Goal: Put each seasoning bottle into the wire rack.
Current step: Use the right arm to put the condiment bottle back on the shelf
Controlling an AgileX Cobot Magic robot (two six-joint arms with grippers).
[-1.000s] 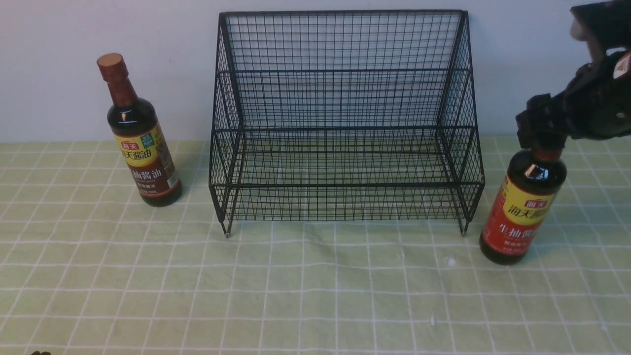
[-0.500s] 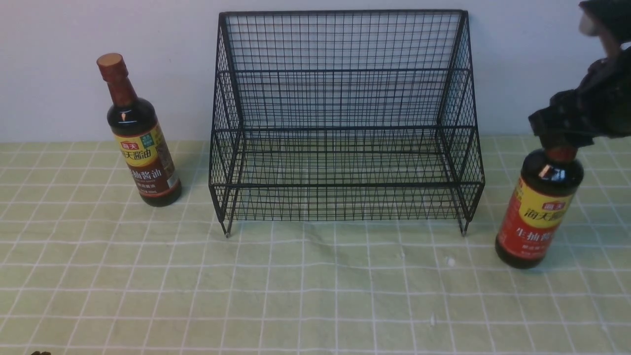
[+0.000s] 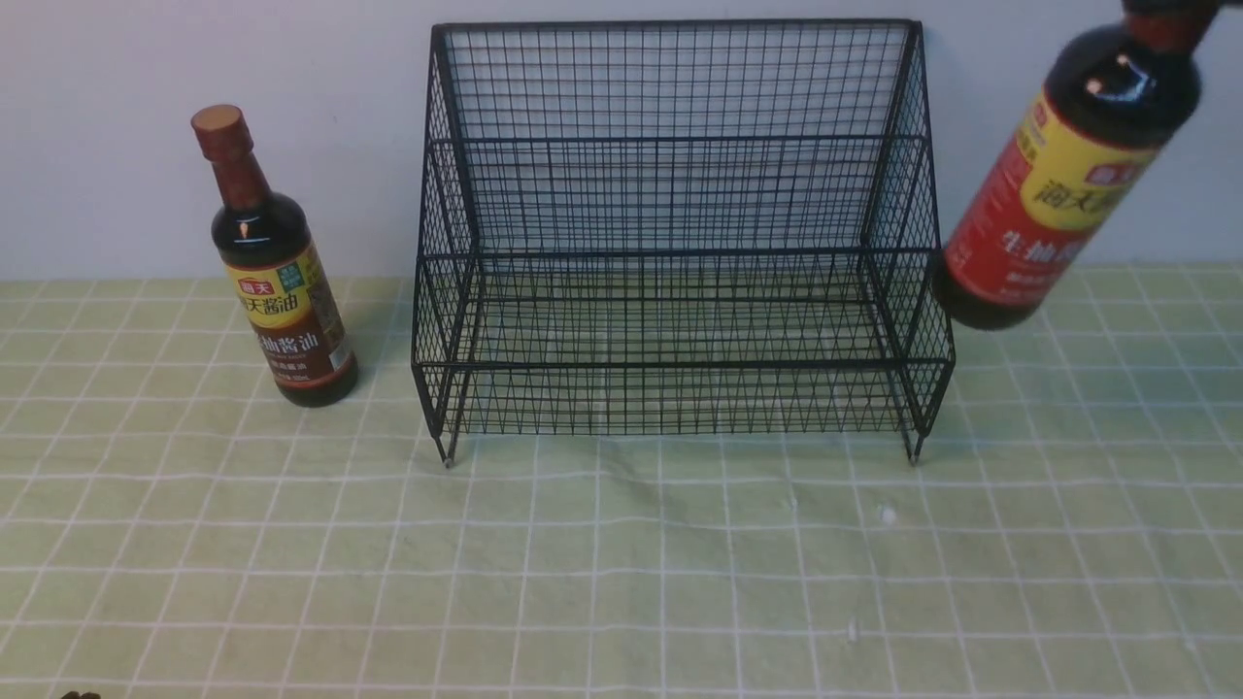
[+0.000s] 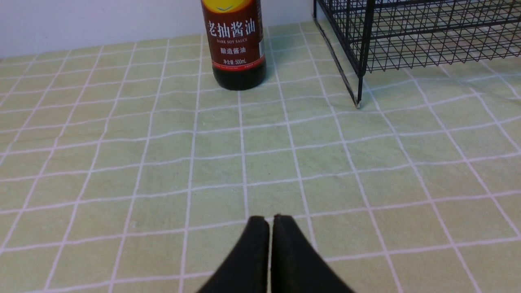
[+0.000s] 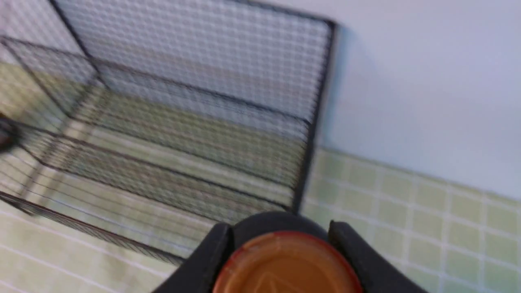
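The red-label seasoning bottle (image 3: 1054, 194) hangs tilted in the air just right of the wire rack (image 3: 680, 252), its base close to the rack's right side. My right gripper (image 5: 280, 228) is shut on its neck below the reddish-brown cap (image 5: 285, 264), with a finger on either side. In the front view that gripper is above the picture's top edge. The brown-label seasoning bottle (image 3: 282, 301) stands upright on the cloth left of the rack. My left gripper (image 4: 266, 219) is shut with nothing in it, low over the cloth and well short of that bottle (image 4: 235, 44). Both rack tiers hold nothing.
A green checked cloth (image 3: 621, 563) covers the table. A white wall (image 3: 97, 146) rises right behind the rack and the bottles. In the left wrist view, the rack's front corner leg (image 4: 358, 101) stands to one side of the brown-label bottle.
The right gripper closed on the red-label bottle's neck and lifted it off the cloth. The bottle now hangs high and tilted, base swung toward the rack. The left side is unchanged.
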